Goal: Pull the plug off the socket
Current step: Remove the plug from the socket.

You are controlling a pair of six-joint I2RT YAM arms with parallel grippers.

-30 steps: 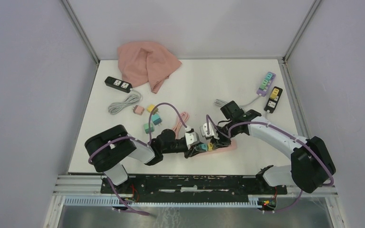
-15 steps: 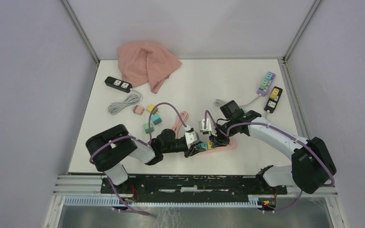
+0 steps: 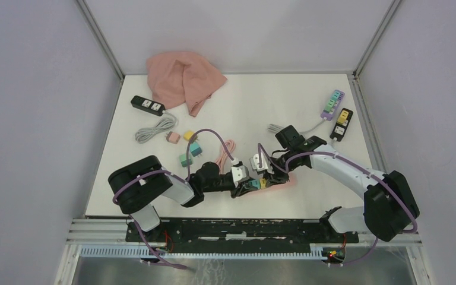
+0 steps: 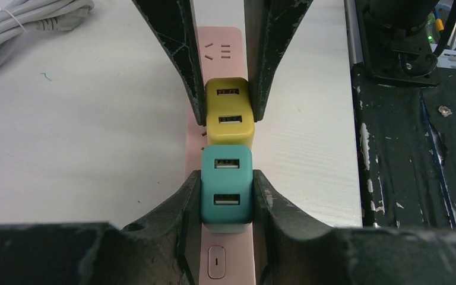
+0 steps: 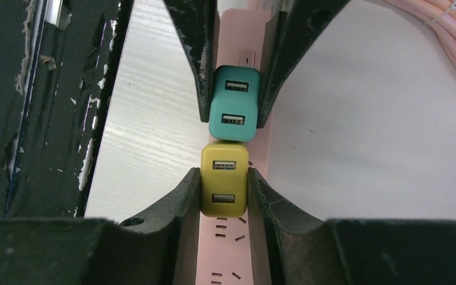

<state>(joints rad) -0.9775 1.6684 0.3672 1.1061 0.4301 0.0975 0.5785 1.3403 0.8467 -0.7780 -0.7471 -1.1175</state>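
"What's surrounding them?"

"Pale grey walls are closing in a white table. A pink cloth is lying at its far edge."

"And the socket?"

"The pink strip is lying near the front edge, its long axis running left to right. Two plugs are sitting in it, touching, USB faces pointing up."

"The grippers?"

"The left gripper is clamping the teal plug. The right gripper is clamping the yellow plug."

"Counts?"

"Four strips: pink, black strip, purple strip, black-and-yellow strip. Three coils: two grey cables, pink cable. Four loose plugs."
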